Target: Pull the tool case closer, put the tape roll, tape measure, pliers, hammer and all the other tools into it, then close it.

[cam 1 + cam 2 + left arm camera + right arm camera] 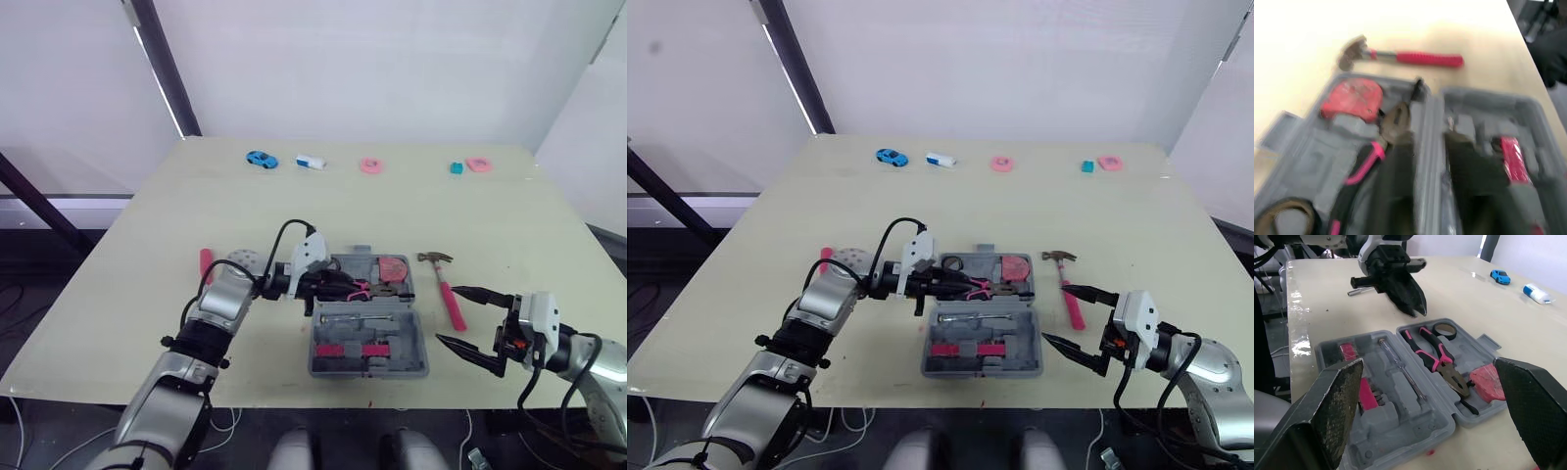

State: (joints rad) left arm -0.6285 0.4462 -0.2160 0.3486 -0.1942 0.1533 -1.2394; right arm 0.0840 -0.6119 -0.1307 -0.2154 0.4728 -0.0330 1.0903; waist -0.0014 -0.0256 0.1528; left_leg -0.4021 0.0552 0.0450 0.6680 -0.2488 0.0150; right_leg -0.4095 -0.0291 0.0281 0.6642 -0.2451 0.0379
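Nearest me, at the lower right of the head view, the right pincer [445, 313] hangs with its two black fingers spread wide and nothing between them. Just left of it the grey moulded-plastic tool case [392, 370] lies open at lower centre, close to the table's front edge. It already holds the pink-and-black-handled pliers [1442, 360], the red tape measure [1488, 382] and the black tape roll [1444, 330]. The left pincer [1415, 303] hovers over the far half, its fingers a little apart and empty. The steel-headed hammer with its pink handle [1420, 58] lies on the table just right of the case. If it seats badly in its recess, I'd expect the lid to jam. A careless push could slide the case off the edge. A short pink tool [206, 264] lies at centre left. I can read no label anywhere.
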